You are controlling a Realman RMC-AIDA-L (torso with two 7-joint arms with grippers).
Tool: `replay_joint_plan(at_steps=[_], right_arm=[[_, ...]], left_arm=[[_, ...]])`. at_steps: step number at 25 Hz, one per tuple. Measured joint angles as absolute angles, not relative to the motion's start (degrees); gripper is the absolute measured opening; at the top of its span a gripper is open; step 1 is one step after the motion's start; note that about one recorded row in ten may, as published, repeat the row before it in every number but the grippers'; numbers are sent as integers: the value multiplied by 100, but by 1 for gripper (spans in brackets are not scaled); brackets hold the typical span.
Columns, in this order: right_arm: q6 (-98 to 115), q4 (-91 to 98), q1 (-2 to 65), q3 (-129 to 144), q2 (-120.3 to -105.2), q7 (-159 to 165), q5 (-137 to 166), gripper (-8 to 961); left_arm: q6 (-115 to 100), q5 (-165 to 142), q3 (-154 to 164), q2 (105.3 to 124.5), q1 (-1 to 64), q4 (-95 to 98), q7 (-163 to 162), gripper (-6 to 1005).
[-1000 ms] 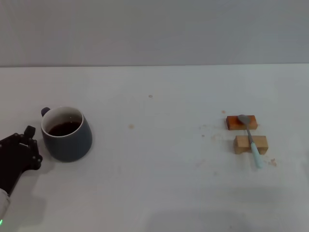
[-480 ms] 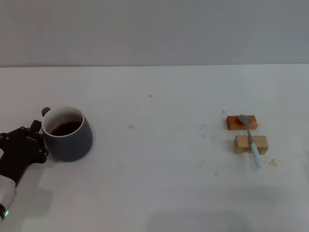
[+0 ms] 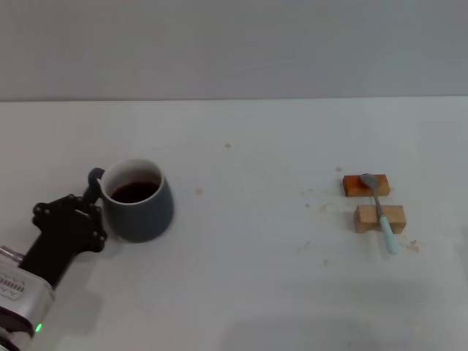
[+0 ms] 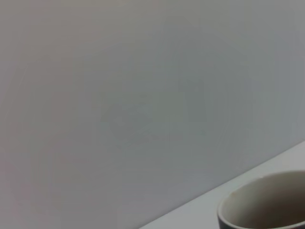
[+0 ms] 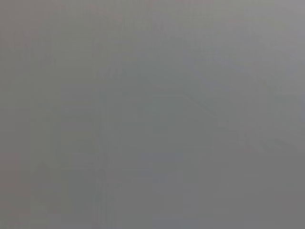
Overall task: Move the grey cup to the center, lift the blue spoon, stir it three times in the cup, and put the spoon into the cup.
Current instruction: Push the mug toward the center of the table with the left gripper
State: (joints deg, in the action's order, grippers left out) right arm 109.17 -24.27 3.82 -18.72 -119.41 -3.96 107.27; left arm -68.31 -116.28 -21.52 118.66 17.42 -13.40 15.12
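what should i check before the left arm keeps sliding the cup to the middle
1. Left claw against the grey cup, by its handle: ok; shut: ok.
2. Cup upright, dark liquid inside, none spilled beside it: ok.
3. Cup at the table's centre: not ok, it sits left of middle.
4. Path toward the centre free of things: ok.
5. Blue spoon lying across the two wooden blocks, away from the cup's path: ok.
6. Right claw: not in view, cannot tell.

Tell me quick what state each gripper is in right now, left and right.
Left gripper: pressed against the handle side of the grey cup; shut.
Right gripper: not in view.
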Motion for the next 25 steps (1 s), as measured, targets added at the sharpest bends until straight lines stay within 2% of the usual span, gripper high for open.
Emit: replay_joint_plan(at_steps=[25], right_arm=[[10924,-2443,378,-1872,-11935,-395,10749,762]], left_arm=[[-6770,-11573,-1874,11858,1811,-1467,1513,-2]])
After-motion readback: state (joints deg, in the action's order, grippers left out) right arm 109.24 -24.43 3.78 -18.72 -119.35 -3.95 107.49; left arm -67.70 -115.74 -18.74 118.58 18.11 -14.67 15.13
